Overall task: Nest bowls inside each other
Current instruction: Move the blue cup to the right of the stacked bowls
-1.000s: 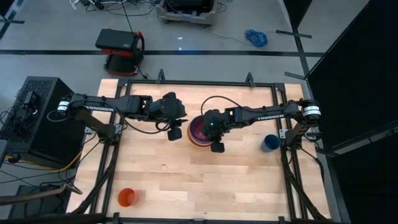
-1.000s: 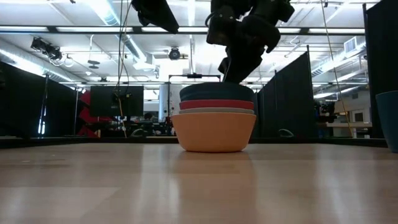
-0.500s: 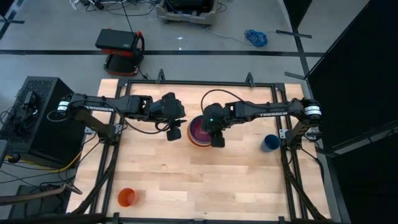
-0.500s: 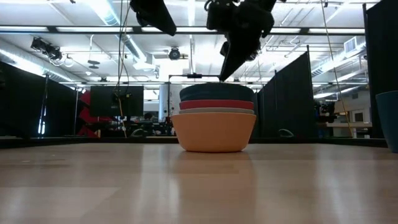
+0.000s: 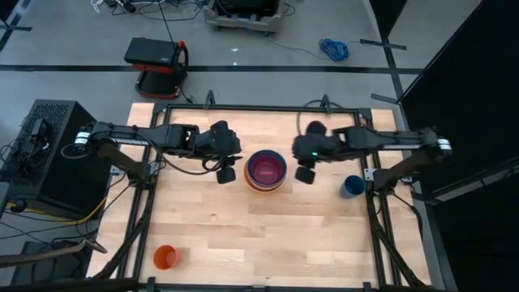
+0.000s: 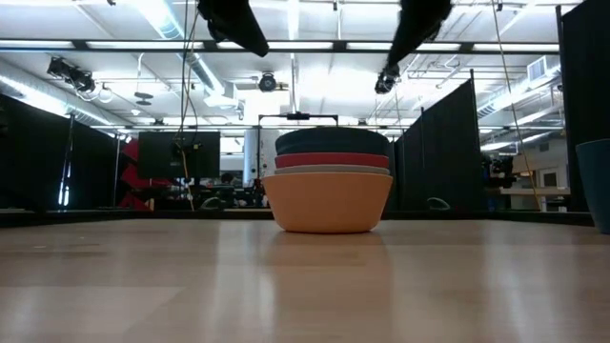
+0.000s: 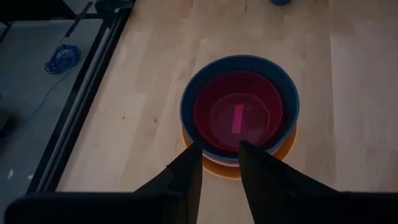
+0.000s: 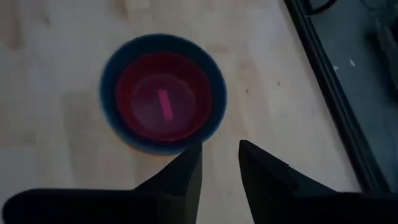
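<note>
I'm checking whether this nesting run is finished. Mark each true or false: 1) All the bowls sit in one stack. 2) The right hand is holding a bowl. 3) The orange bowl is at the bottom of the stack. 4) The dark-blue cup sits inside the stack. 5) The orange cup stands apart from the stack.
1) True: the bowls form a single nested stack.
2) False: the right hand hangs beside the stack, holding nothing.
3) True: the orange bowl is lowest.
4) False: the dark-blue cup stands alone near the table's right edge.
5) True: the orange cup stands near the front left corner.
</note>
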You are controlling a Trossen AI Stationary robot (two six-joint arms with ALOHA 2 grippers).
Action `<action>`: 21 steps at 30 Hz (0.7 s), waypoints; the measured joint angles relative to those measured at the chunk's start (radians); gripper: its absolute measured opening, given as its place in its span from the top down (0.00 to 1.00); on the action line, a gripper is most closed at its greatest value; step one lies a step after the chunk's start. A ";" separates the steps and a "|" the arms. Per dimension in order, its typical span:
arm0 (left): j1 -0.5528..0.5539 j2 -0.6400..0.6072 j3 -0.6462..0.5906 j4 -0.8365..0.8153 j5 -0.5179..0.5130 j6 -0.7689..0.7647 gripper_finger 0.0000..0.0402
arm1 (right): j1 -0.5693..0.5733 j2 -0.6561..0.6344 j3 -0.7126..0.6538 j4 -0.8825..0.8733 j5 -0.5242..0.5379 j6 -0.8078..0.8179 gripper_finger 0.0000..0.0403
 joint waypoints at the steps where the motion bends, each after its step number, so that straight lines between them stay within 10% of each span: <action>1: 0.000 0.000 0.000 -0.001 0.000 0.000 0.75 | 0.008 -0.026 -0.019 0.002 -0.004 0.020 0.77; 9: 0.000 0.000 0.000 -0.007 0.000 0.003 0.74 | 0.072 -0.230 -0.173 0.020 -0.042 0.181 0.83; 21: 0.000 0.000 0.000 -0.008 0.000 0.003 0.76 | 0.130 -0.250 -0.258 -0.280 -0.101 0.472 0.63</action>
